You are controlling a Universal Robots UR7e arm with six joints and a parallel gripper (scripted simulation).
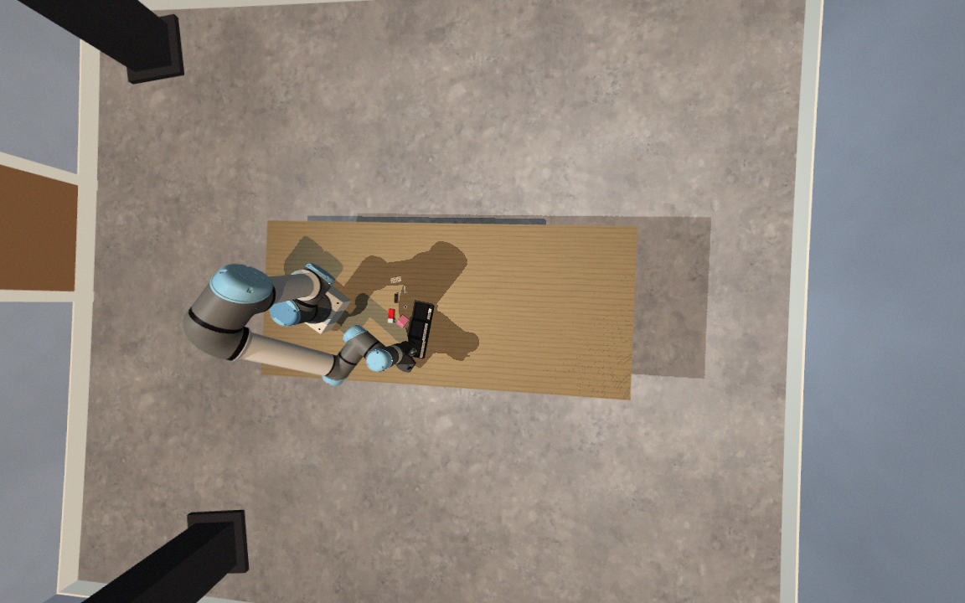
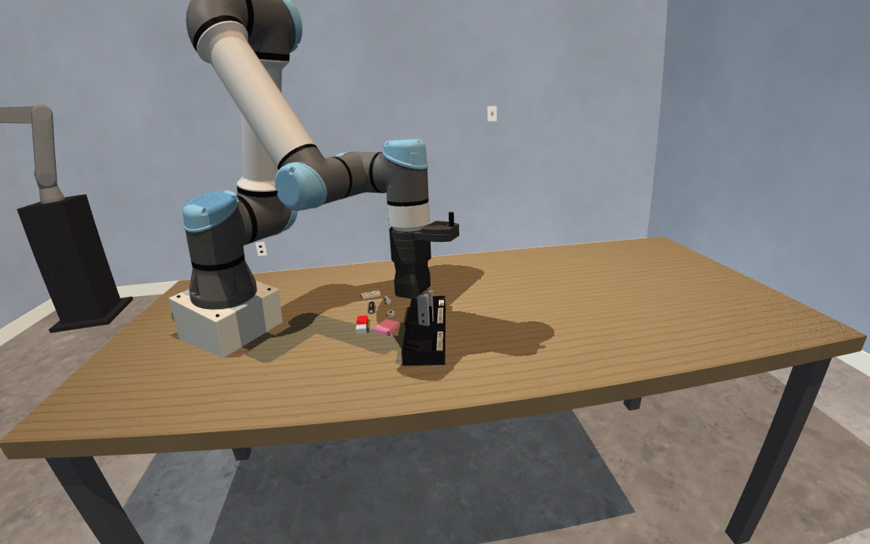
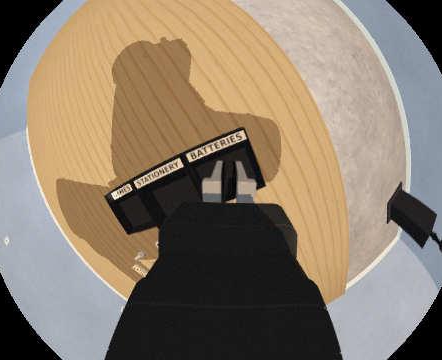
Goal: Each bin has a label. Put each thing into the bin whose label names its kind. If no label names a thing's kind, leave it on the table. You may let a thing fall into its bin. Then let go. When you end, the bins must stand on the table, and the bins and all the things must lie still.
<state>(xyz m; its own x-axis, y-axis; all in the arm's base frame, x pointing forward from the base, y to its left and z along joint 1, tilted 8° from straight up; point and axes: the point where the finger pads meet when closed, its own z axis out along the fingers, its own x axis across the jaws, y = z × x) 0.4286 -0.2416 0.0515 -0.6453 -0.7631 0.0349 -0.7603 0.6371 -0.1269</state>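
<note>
Nearest the counter's (image 2: 627,304) front edge, a row of black bins (image 2: 433,341) is standing. The gripper (image 3: 228,186) is hanging over its BATTERIES compartment (image 3: 216,146), fingers narrowly spaced; I cannot tell whether anything is sitting between them. Just beside the bins, towards the left edge, a pink block (image 2: 386,327) and a red-and-white block (image 2: 361,323) are lying. Behind them, small pieces (image 2: 390,312) are lying towards the back edge.

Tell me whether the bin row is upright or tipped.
Upright. The black bin row stands flat on the table, openings facing up; the wrist view shows its BATTERIES label along the rim.
</note>
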